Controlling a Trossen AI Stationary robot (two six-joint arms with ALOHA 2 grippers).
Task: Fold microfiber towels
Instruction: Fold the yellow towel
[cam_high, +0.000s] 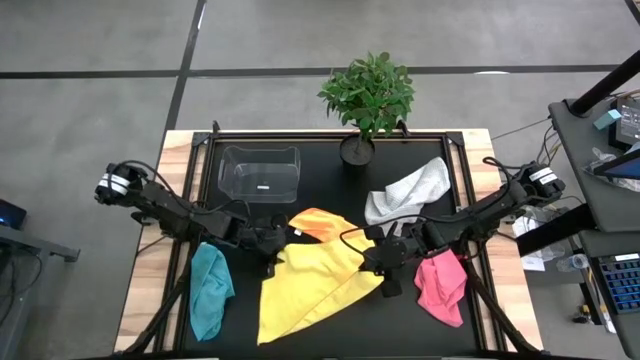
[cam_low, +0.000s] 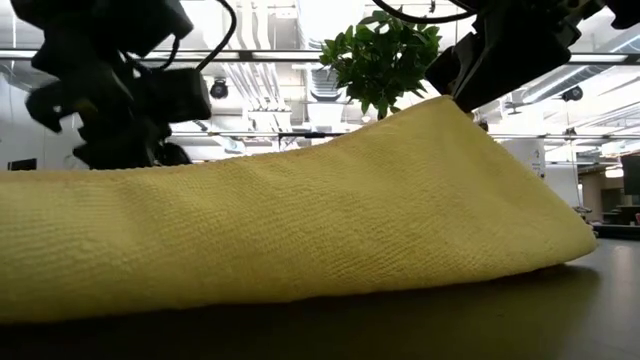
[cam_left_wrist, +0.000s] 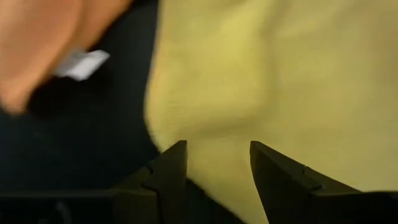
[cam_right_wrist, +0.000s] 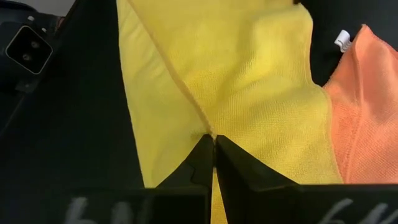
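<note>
The yellow towel (cam_high: 305, 280) is plain bright yellow with a fine woven texture; beside it the orange towel (cam_high: 318, 224) is plain orange with a small white tag. The teal towel (cam_high: 209, 290), pink towel (cam_high: 440, 287) and white-grey towel (cam_high: 408, 190) are unpatterned. The counter (cam_high: 330, 330) is black with pale wood edges. The plant (cam_high: 368, 92) is green, and both arms are dark.

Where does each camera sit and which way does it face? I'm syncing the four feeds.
High: overhead, facing straight down at the table; both arms show.
Low: at tabletop height, facing level across the yellow towel; arms enter from above.
Left wrist: on the left arm, facing its open left claw over the towel.
Right wrist: on the right arm; right claw pinches a towel fold.
All four share the yellow towel.
</note>
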